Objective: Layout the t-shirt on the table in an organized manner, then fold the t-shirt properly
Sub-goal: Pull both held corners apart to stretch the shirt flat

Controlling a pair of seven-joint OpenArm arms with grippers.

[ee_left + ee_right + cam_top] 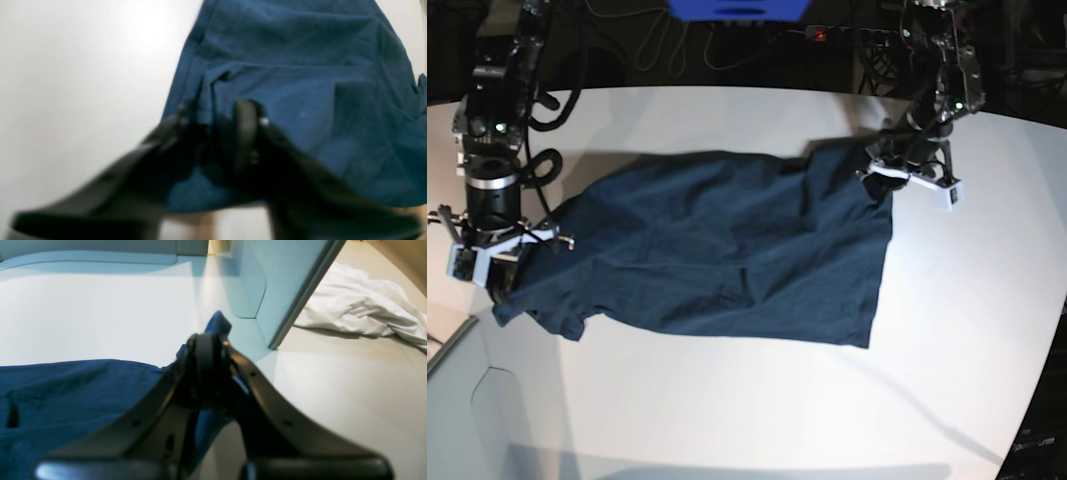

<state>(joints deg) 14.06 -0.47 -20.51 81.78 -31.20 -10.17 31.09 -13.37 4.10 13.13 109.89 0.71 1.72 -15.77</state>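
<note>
Layout step: the shirt [727,245] lies spread but rumpled across the surface [967,330]. The right fingers [208,350] are clenched on a shirt corner. The left fingers [213,120] straddle a fold; whether they grip, I cannot tell. Next likely calls for pulling apart to flatten it.

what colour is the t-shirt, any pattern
Plain dark navy blue t-shirt, no pattern; clearest in the base view.
</note>
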